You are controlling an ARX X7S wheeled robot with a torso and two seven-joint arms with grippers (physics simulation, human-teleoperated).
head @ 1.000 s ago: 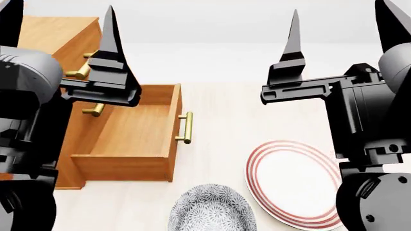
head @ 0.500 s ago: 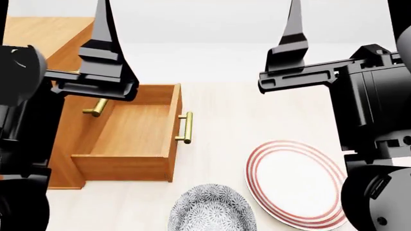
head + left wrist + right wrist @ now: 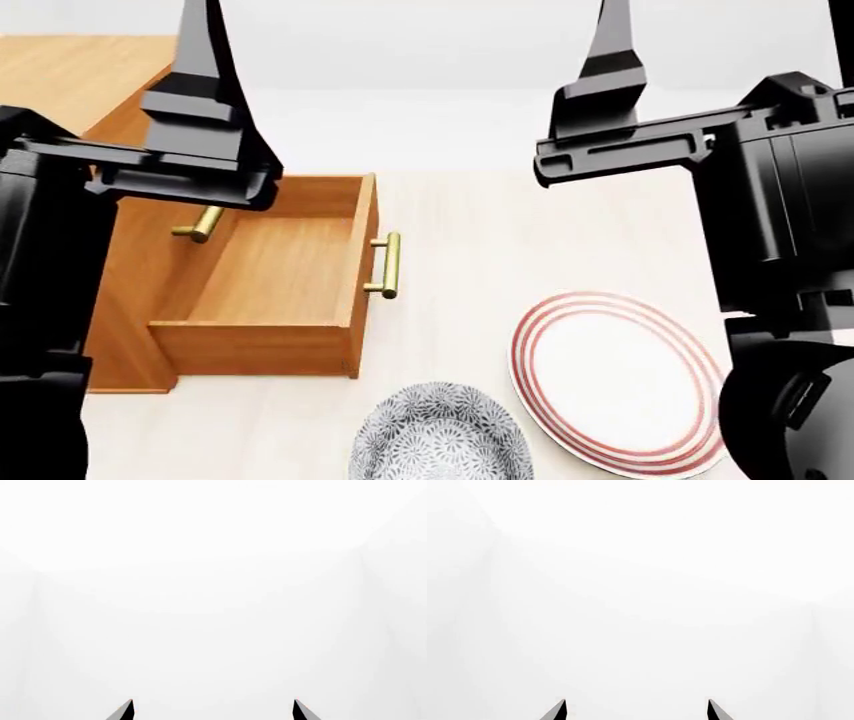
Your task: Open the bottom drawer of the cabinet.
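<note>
In the head view, the cabinet stands at the far left of the pale table, its orange-brown body partly hidden behind the left arm. The bottom drawer is pulled well out of it toward the table's middle, showing a bare wooden inside, with its brass bar handle on the front face; another brass handle shows on the cabinet front above it. The left end effector is raised above the cabinet with its dark fingers pointing up and away, touching nothing. Near the lower edge sits a grey patterned bowl, and just to its right a white plate with red rings. The right end effector is raised likewise over the table's far side, well apart from the plate. Only the wrist views reveal the spread: the left wrist view shows the left end effector's two fingertips wide apart against blank white with nothing between them, and the right wrist view shows the same of the right end effector's fingertips.
</note>
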